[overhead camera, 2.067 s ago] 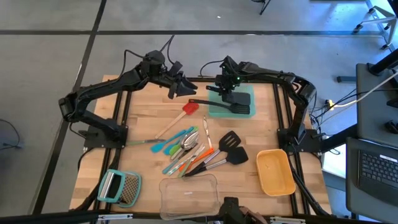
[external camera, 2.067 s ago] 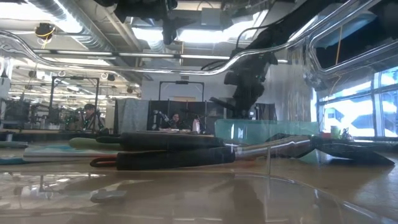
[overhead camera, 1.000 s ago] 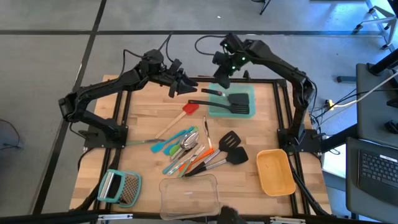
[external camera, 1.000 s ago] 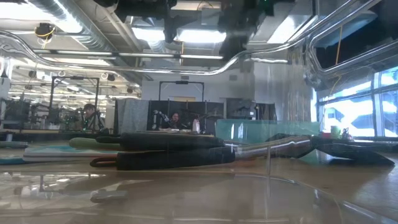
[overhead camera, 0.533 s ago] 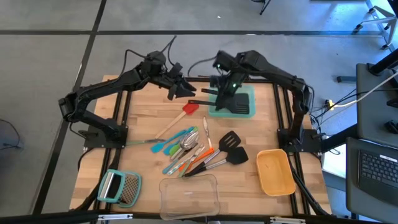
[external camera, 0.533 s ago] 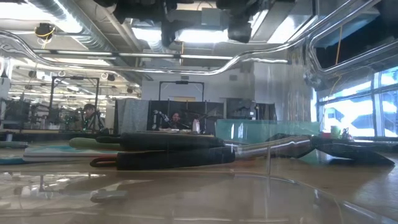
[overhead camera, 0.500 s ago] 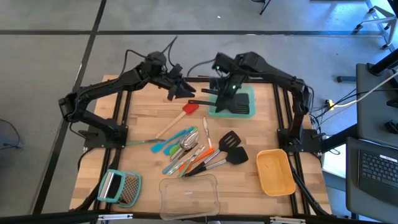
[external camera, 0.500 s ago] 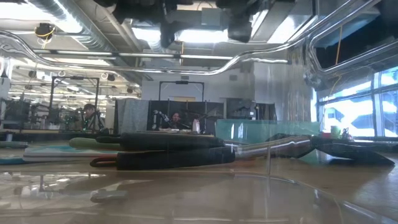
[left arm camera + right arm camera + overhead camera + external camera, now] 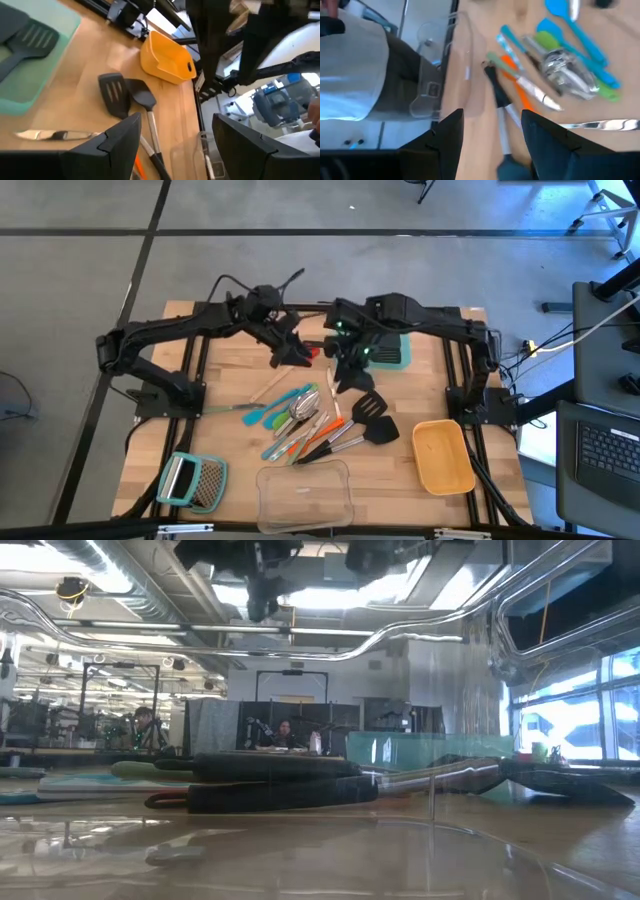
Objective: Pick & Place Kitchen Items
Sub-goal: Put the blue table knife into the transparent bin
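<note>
The kitchen items lie in a loose pile point(image 9: 300, 420) at the table's middle: teal spatulas point(image 9: 575, 30), a silver spoon point(image 9: 567, 72), orange and green tools. Two black spatulas point(image 9: 370, 415) lie just right of the pile. A red spatula's wooden handle point(image 9: 266, 388) shows below my left gripper point(image 9: 287, 356), which hovers open above it. My right gripper point(image 9: 342, 372) hovers open above the pile's far side. More black spatulas point(image 9: 27, 37) rest in the teal container point(image 9: 392, 350).
A yellow container point(image 9: 443, 455) stands at the near right, and a clear container point(image 9: 305, 490) at the near edge. A grater with a teal handle point(image 9: 190, 480) lies near left. A silver knife point(image 9: 329, 388) lies by the pile. Bare wood shows at the left.
My right gripper has swung from the far edge, past the teal container, toward the near edge and now hangs over the pile's far side, higher up. My left gripper has moved a little toward the near edge and tipped down over the red spatula. A black spatula has been set down in the teal container; no other item has moved.
</note>
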You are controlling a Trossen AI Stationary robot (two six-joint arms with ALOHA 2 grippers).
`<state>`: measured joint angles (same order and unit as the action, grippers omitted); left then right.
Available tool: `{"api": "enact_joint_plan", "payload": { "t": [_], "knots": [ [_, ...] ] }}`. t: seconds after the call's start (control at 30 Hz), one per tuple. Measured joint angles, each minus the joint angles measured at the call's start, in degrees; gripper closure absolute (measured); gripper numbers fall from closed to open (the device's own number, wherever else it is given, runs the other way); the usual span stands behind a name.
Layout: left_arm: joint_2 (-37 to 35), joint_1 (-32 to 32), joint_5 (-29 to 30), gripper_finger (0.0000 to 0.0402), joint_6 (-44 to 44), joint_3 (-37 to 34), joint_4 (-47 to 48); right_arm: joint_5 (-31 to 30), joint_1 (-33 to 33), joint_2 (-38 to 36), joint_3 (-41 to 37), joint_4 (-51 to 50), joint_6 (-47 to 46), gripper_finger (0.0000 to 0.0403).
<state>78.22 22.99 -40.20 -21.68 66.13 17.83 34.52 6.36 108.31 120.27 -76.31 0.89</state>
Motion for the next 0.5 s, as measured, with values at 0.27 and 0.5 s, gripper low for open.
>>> {"api": "enact_joint_plan", "payload": {
  "t": [0.27,0.5],
  "knots": [
    [0.0,-5.1,11.6,0.0162,-4.2,0.0,-5.0,1.6,-1.7,-3.1,-8.4,0.0,-2.5,0.0201],
    [0.0,-7.4,18.2,0.0162,-9.1,0.0,-5.4,6.0,-3.5,-22.8,-39.1,28.8,-16.4,0.0201]
  ]
}}
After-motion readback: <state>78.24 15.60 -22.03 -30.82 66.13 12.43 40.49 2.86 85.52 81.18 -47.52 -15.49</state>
